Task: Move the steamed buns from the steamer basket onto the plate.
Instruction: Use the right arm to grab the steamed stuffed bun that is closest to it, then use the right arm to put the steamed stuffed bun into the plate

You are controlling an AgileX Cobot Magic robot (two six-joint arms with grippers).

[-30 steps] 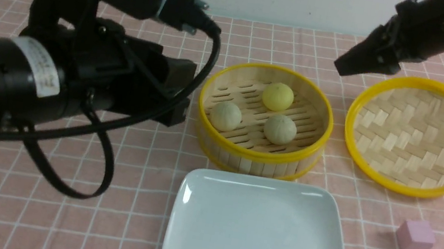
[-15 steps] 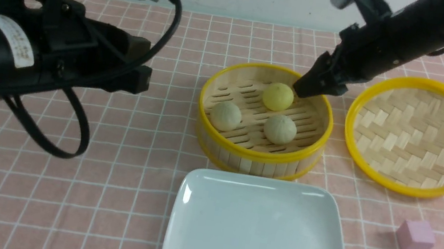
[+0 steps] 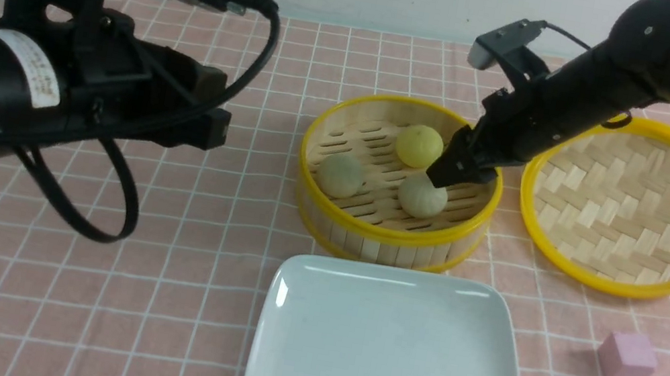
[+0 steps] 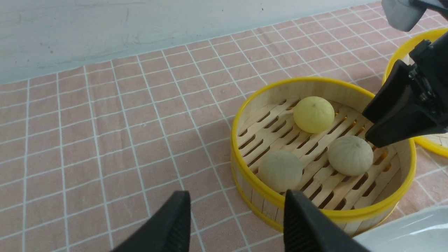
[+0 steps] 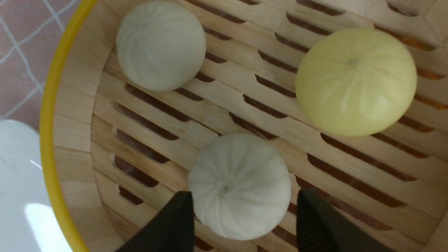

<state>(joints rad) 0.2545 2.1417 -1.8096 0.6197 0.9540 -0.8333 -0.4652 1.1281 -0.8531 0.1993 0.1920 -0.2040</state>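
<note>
The steamer basket (image 3: 390,235) holds three steamed buns: a yellow one (image 3: 418,145) at the back, a pale one (image 3: 340,175) at the left, a pale one (image 3: 420,197) at the front right. My right gripper (image 3: 446,174) reaches into the basket, open, its fingers just above the front-right bun (image 5: 240,185), not yet around it. The yellow bun (image 5: 355,81) and the other pale bun (image 5: 160,45) lie beyond. My left gripper (image 4: 238,217) is open and empty, hovering left of the basket (image 4: 259,182). The white plate (image 3: 293,358) lies in front of the basket.
The shallow woven lid (image 3: 632,204) with a yellow rim lies right of the basket. A pink cube (image 3: 626,359) sits at the right, near the plate. The left arm's body and cable (image 3: 101,203) hang over the left of the checked cloth.
My right gripper has come down from above the lid, past the yellow bun, to just above the front-right pale bun. My left arm drew back to the left, then shifted slightly.
</note>
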